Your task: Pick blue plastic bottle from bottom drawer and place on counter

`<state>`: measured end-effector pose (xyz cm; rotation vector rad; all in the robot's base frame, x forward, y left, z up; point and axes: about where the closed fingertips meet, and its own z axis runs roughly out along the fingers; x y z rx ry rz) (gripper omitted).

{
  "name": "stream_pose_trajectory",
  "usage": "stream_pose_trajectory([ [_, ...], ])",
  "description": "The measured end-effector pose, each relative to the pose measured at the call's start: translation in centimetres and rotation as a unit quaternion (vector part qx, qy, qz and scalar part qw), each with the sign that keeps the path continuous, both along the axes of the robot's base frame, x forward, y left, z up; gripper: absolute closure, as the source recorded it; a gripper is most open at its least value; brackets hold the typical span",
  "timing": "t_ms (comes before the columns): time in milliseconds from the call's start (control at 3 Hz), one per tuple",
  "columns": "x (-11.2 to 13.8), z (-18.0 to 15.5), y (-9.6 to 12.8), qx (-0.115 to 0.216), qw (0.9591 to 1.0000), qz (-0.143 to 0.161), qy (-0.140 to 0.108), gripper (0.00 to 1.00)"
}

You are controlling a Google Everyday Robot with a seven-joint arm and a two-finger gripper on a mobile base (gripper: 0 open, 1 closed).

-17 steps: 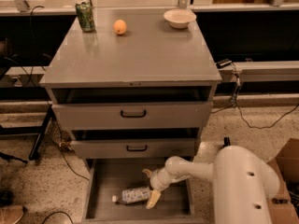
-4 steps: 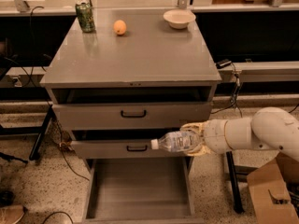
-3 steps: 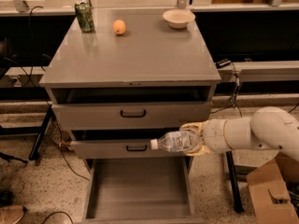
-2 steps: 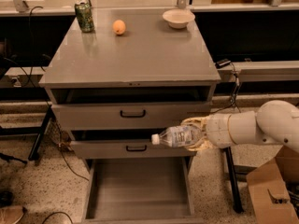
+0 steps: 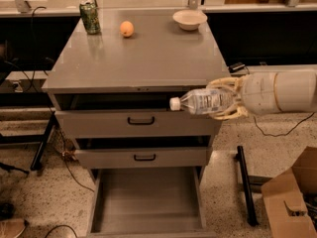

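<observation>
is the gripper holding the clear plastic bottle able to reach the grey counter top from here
Probably yes: the gripper, shut on the clear plastic water bottle, hangs below the glossy grey counter's front right corner; green can, orange fruit and white bowl sit far back.

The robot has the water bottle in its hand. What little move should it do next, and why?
Probably lift a bit higher. The gripper, off to the right, holds the blue plastic bottle sideways in front of the top drawer, just below the counter edge. It likely has to rise above that edge before moving over.
</observation>
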<state>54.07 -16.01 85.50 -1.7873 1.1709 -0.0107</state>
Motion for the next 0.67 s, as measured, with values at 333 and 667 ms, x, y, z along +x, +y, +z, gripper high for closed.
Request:
stream_pose_trajectory([
  [333,3.3,2.7,0.0,-0.011,0.9999,0.001,-0.005,1.0],
  [667,7.7,3.6,1.9,-0.021,0.9993,0.032,0.0,1.0],
])
